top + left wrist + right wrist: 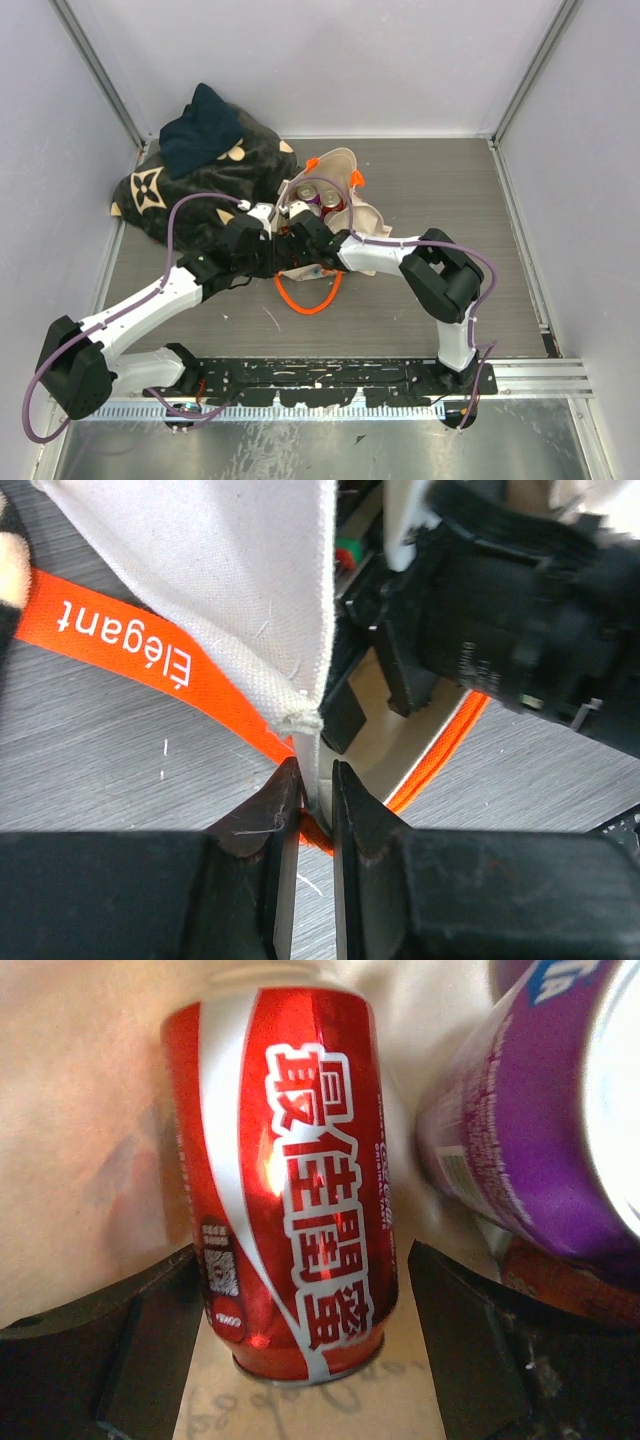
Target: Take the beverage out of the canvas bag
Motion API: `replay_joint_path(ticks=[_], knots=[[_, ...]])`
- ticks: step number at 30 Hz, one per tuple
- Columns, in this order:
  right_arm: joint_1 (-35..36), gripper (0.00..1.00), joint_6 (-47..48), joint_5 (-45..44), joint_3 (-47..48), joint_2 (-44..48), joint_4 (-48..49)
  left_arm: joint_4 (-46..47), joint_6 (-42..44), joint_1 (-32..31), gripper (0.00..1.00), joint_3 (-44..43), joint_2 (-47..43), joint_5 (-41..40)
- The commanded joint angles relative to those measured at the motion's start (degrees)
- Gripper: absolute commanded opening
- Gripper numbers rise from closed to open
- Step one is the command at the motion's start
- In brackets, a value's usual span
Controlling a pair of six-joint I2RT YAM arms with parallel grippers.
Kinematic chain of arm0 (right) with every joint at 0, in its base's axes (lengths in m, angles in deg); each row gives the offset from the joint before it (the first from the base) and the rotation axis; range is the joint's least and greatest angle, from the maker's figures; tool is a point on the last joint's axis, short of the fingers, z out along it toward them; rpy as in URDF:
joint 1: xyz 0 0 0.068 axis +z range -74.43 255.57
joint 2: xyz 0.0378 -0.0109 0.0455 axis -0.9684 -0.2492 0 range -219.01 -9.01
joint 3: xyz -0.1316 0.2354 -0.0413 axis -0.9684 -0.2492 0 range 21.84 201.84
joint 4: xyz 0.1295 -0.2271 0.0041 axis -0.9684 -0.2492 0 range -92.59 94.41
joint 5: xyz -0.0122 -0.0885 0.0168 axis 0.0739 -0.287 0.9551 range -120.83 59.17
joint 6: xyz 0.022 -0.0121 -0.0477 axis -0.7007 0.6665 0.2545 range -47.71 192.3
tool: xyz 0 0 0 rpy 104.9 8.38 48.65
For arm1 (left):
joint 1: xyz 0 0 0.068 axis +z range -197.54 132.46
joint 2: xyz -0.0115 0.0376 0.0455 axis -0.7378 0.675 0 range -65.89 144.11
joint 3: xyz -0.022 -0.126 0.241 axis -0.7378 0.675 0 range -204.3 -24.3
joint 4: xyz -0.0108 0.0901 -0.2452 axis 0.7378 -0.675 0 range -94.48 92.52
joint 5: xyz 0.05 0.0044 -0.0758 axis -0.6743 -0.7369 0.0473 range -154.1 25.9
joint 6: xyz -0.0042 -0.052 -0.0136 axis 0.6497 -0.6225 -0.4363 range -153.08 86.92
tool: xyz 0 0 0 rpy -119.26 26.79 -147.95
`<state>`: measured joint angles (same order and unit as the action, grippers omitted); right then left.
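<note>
Sitting mid-table (450, 190), the canvas bag (372, 218) is open-topped w/ cans inside: a red can (285, 1190) lying on its side, w/ white Chinese script and a white ribbon stripe down its side, and a purple can (520, 1130) just beside it. Bag is boxy beige cloth w/ an orange strap (120, 640) printed "Elegant" in white. Left fingers (270, 820) are clenched on a corner seam of the bag, from outside. Right fingers (140, 1340) are inside the bag, spread wide either side of the red can, gaps showing both sides, not gripping. Dark floral blanket (200, 190) lies just beside the bag, toward the far-left corner.
</note>
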<state>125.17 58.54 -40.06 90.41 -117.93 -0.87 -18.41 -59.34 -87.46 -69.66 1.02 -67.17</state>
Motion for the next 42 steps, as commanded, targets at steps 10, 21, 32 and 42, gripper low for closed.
replay_joint_path(ticks=[10, 21, 32, 42], knots=[[-0.9, 0.81, -1.0, 3.0, -3.5, -2.5, -2.9, -1.6, -0.2, -0.2, 0.23, -0.3, 1.0, 1.1], [-0.9, 0.82, -0.3, 4.0, -1.2, -1.3, 0.4, -1.6, -0.5, -0.3, 0.23, -0.1, 1.9, 1.2], [-0.7, 0.01, 2.0, 1.2, -0.4, -0.5, 0.5, -1.5, 0.1, -0.4, 0.23, -0.8, 3.2, 1.3], [2.5, 0.01, 7.0, -5.2, 4.8, 8.0, -6.1, -1.4, 1.5, -0.4, 0.23, -2.1, 4.5, 1.1]])
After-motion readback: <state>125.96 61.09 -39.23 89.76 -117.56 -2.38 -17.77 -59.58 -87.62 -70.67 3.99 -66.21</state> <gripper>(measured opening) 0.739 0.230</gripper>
